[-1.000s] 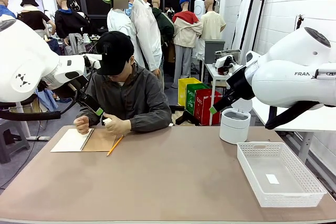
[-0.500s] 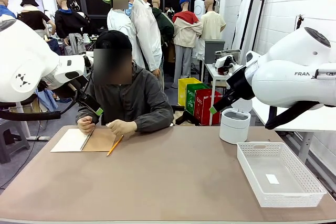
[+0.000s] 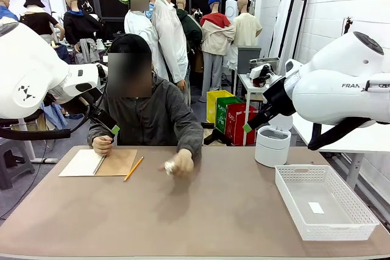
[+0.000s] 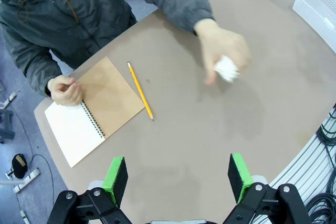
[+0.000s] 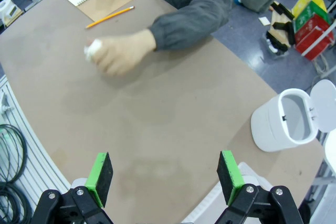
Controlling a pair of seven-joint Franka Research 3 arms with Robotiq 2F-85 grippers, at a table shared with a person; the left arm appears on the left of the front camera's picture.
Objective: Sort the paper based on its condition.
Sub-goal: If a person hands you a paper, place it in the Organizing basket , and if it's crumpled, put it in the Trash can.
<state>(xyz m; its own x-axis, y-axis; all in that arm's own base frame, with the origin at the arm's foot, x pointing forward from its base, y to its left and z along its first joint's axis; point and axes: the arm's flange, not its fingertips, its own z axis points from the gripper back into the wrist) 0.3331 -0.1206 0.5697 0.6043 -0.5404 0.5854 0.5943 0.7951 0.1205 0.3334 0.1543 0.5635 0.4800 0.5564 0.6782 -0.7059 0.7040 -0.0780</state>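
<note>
The paper is crumpled into a small white ball (image 3: 169, 167), held in the person's outstretched hand (image 3: 180, 164) low over the middle of the table. The same ball (image 4: 227, 69) shows in the left wrist view and, as a white lump (image 5: 93, 49) in the blurred fist, in the right wrist view. My left gripper (image 4: 177, 179) hangs open high above the table, short of the ball. My right gripper (image 5: 164, 176) is open too, well above the table's right side and apart from the hand.
A spiral notebook (image 3: 97, 162) lies open at the far left under the person's other hand, a yellow pencil (image 3: 133, 168) beside it. A white basket (image 3: 292, 176) with a tiny tag (image 3: 315, 207) stands at the right. A white lidded bin (image 3: 272, 146) stands behind it.
The person's hand has swung from beside the notebook out to the table's middle with the crumpled paper in it. Both arms have stayed still.
</note>
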